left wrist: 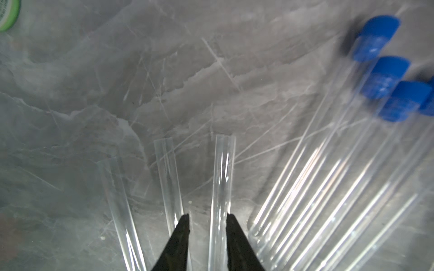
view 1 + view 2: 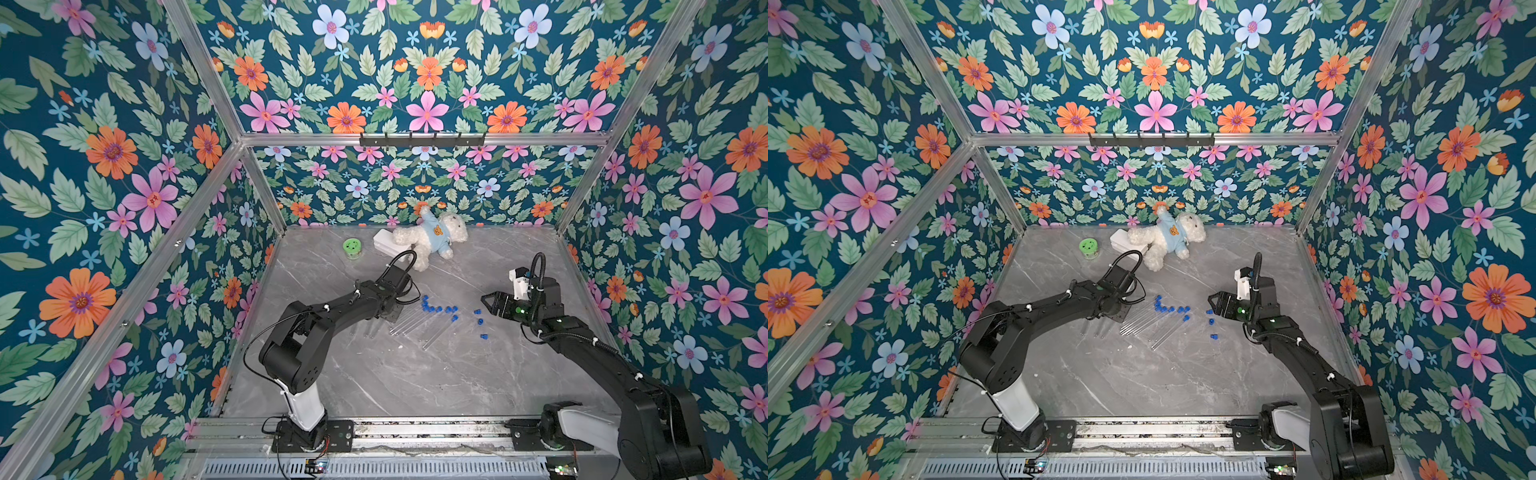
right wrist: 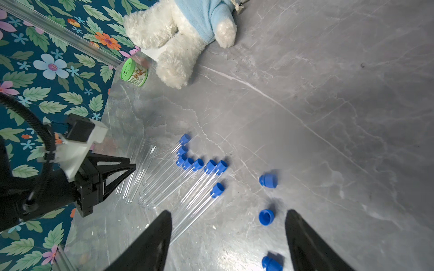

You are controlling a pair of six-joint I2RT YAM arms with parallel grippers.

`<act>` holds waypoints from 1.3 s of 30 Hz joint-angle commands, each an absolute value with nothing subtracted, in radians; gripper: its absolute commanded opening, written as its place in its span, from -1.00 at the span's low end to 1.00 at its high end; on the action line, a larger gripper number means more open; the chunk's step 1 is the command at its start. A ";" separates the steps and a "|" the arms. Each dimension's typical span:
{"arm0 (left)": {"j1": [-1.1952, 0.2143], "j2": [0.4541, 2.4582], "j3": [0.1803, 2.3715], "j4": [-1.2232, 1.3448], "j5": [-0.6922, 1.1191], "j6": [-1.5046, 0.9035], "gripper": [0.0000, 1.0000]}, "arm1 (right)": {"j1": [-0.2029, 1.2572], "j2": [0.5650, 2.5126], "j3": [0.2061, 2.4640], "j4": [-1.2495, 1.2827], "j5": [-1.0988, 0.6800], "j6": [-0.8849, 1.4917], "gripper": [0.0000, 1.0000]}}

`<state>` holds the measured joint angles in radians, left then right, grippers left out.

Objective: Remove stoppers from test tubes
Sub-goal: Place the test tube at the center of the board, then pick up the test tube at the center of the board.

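Three open test tubes lie on the grey marble without stoppers. One of them runs below the jaws of my left gripper, which stand slightly apart; it lies on the marble, clear of both fingers, so this gripper is open. Beside them lies a bundle of several tubes with blue stoppers still in them, also seen from the left wrist as blue stoppers. Three loose stoppers lie under my right gripper, which is wide open and empty, well above the marble.
A green-lidded jar, a white box and a white teddy bear in a blue shirt lie near the back wall. Floral walls close in three sides. A metal rail carries both arm bases in front.
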<state>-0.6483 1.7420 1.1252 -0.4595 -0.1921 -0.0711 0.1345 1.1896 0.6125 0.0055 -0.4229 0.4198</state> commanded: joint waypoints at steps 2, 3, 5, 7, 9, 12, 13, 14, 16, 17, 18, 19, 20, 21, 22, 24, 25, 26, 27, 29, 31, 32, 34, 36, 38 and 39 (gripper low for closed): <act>-0.679 1.718 1.134 -0.473 -0.158 -0.046 -0.37 | 0.135 1.212 0.617 0.047 -0.503 0.430 0.55; -0.688 1.717 1.138 -0.470 -0.150 -0.037 -0.37 | 0.137 1.217 0.615 0.058 -0.524 0.429 0.56; -0.702 1.727 1.152 -0.470 -0.140 -0.030 -0.36 | 0.137 1.219 0.598 0.109 -0.595 0.423 0.61; -0.713 1.740 1.165 -0.462 -0.130 -0.022 -0.36 | 0.137 1.214 0.575 0.161 -0.637 0.435 0.67; -0.723 1.759 1.180 -0.453 -0.104 -0.015 -0.36 | 0.137 1.216 0.566 0.176 -0.656 0.445 0.69; -0.732 1.805 1.217 -0.464 -0.112 -0.005 -0.36 | 0.138 1.241 0.574 0.163 -0.672 0.445 0.70; -0.731 1.816 1.224 -0.463 -0.114 -0.001 -0.36 | 0.139 1.247 0.573 0.165 -0.684 0.447 0.70; -0.731 1.827 1.230 -0.460 -0.114 0.001 -0.36 | 0.139 1.252 0.570 0.176 -0.696 0.449 0.71; -0.731 1.846 1.246 -0.460 -0.111 0.010 -0.36 | 0.144 1.255 0.562 0.204 -0.716 0.453 0.71; -0.731 1.858 1.256 -0.460 -0.119 0.012 -0.35 | 0.149 1.257 0.560 0.218 -0.729 0.450 0.72; -0.732 1.869 1.265 -0.465 -0.124 0.015 -0.36 | 0.153 1.257 0.558 0.229 -0.737 0.450 0.72; -0.731 1.878 1.271 -0.465 -0.124 0.019 -0.35 | 0.155 1.256 0.557 0.234 -0.744 0.448 0.73; -0.730 1.886 1.275 -0.465 -0.126 0.020 -0.35 | 0.156 1.258 0.557 0.238 -0.755 0.446 0.74; -0.729 1.893 1.279 -0.464 -0.126 0.023 -0.35 | 0.158 1.262 0.557 0.243 -0.762 0.445 0.74; -0.730 1.899 1.281 -0.463 -0.129 0.024 -0.35 | 0.158 1.265 0.558 0.243 -0.765 0.446 0.74; -0.727 1.911 1.285 -0.462 -0.137 0.028 -0.36 | 0.160 1.277 0.561 0.247 -0.772 0.453 0.74; -0.727 1.917 1.288 -0.461 -0.136 0.029 -0.38 | 0.160 1.282 0.563 0.248 -0.776 0.455 0.74; -0.724 1.923 1.292 -0.459 -0.131 0.031 -0.38 | 0.162 1.290 0.564 0.249 -0.778 0.457 0.74; -0.725 1.928 1.294 -0.457 -0.129 0.031 -0.37 | 0.161 1.296 0.566 0.249 -0.778 0.459 0.74; -0.724 1.938 1.299 -0.457 -0.131 0.034 -0.37 | 0.161 1.303 0.571 0.243 -0.779 0.460 0.74; -0.722 1.946 1.302 -0.456 -0.132 0.037 -0.37 | 0.161 1.303 0.574 0.241 -0.781 0.459 0.74; -0.722 1.949 1.304 -0.456 -0.131 0.037 -0.37 | 0.161 1.302 0.575 0.241 -0.781 0.459 0.75; -0.721 1.959 1.307 -0.454 -0.133 0.041 -0.36 | 0.161 1.302 0.576 0.239 -0.779 0.460 0.74; -0.719 1.971 1.313 -0.453 -0.131 0.046 -0.36 | 0.161 1.302 0.577 0.237 -0.778 0.460 0.74; -0.718 1.983 1.320 -0.453 -0.129 0.049 -0.36 | 0.161 1.304 0.578 0.235 -0.775 0.457 0.74; -0.717 1.990 1.324 -0.453 -0.126 0.051 -0.36 | 0.162 1.304 0.581 0.232 -0.775 0.457 0.74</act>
<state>-0.7208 1.9816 1.3144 -0.4458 -0.1295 0.0338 0.1608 1.3022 0.5728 0.2115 -0.7635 0.4641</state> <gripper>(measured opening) 0.318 0.872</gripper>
